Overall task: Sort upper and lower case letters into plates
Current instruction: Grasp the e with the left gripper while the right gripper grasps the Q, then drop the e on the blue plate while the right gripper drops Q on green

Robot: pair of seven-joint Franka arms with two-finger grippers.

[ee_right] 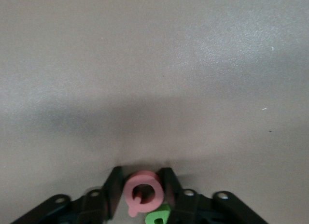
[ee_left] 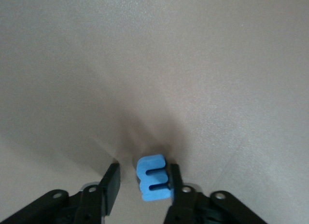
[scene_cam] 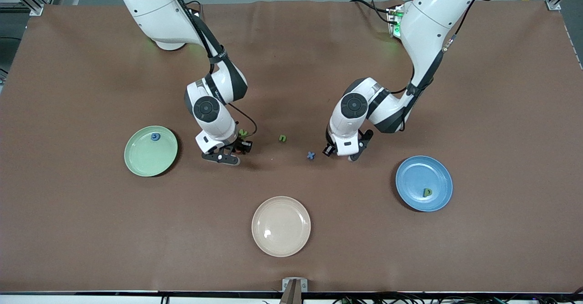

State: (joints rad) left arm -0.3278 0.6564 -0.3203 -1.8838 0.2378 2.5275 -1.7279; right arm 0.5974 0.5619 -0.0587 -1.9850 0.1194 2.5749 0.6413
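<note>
The left end effector (ee_left: 141, 183), low over mid-surface, has one finger against the blue m (ee_left: 153, 177), the other just apart. The right end effector (ee_right: 140, 189) is closing on the red letter (ee_right: 142, 192) beside a green letter (ee_right: 158, 216).

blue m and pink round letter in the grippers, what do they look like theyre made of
Blue m between the left gripper fingers: probably foam, with a matte face, thick slab and soft cut edges. Pink round letter in the right gripper: likely the same matte foam, with no gloss.
</note>
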